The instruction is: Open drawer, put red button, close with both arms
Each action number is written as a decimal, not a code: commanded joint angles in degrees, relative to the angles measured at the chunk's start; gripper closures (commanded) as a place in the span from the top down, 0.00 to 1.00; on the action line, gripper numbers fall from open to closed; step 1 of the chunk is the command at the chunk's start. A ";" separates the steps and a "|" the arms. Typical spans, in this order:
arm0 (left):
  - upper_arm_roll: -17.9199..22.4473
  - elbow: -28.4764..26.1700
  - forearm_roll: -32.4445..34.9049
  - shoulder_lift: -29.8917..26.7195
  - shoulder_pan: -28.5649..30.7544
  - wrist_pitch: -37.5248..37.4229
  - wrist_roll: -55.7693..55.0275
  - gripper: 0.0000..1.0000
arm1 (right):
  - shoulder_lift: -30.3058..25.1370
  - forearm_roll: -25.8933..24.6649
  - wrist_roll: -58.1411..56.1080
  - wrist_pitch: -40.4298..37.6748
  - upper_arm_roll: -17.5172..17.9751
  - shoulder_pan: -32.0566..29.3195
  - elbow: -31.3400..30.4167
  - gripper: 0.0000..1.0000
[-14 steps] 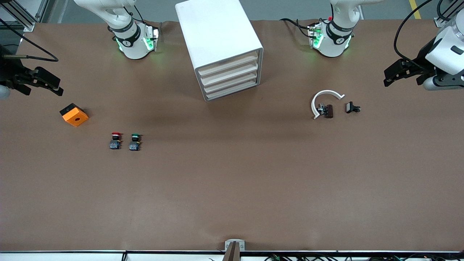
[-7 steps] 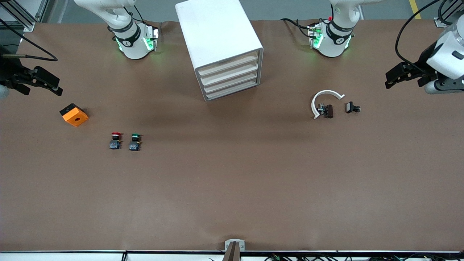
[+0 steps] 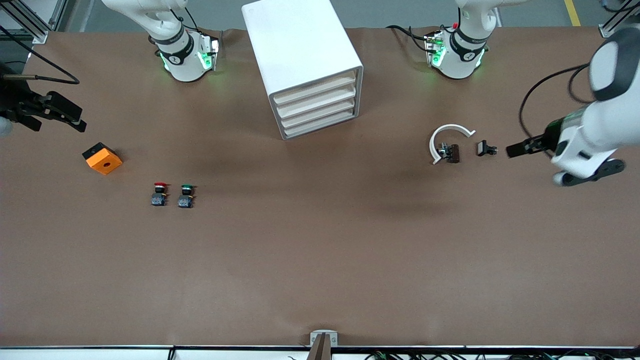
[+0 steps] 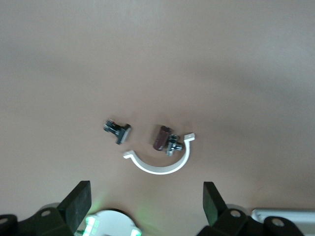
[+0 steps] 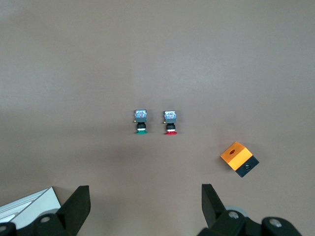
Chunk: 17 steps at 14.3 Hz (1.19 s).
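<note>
left hand (image 4: 145, 206) spread, right hand (image 5: 145, 206) spread, red button (image 3: 159, 194) on table

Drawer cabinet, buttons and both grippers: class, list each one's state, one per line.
Drawer cabinet: all drawers shut.
Red button: on the table, beside the green button, untouched.
Left gripper: open, above the white clip.
Right gripper: open, holding nothing, at the right arm's end of the table.

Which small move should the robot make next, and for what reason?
Probably the left end effector, open over the table by the small black clip, should go down to that clip and take it. All the white unit's drawers look shut, and the red button lies untouched beside the green button. The right end effector, also open, waits near the orange block.
</note>
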 commanded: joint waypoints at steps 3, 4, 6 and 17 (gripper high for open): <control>-0.50 1.75 -1.68 10.76 -7.53 4.22 -24.89 1.00 | 2.65 -0.75 0.11 -0.15 0.74 -0.63 1.08 1.00; -0.51 2.79 -2.46 14.00 -9.19 4.93 -29.64 1.00 | 2.74 -0.84 0.11 0.03 0.66 -0.81 1.08 1.00; -0.51 6.57 -5.62 19.81 -12.27 4.76 -37.74 1.00 | 3.87 -0.92 -0.50 0.12 0.48 -1.07 1.08 1.00; -0.42 9.66 -35.13 32.65 -20.80 4.50 -83.55 1.00 | 13.90 -2.86 -1.82 13.18 0.39 -3.09 -9.96 1.00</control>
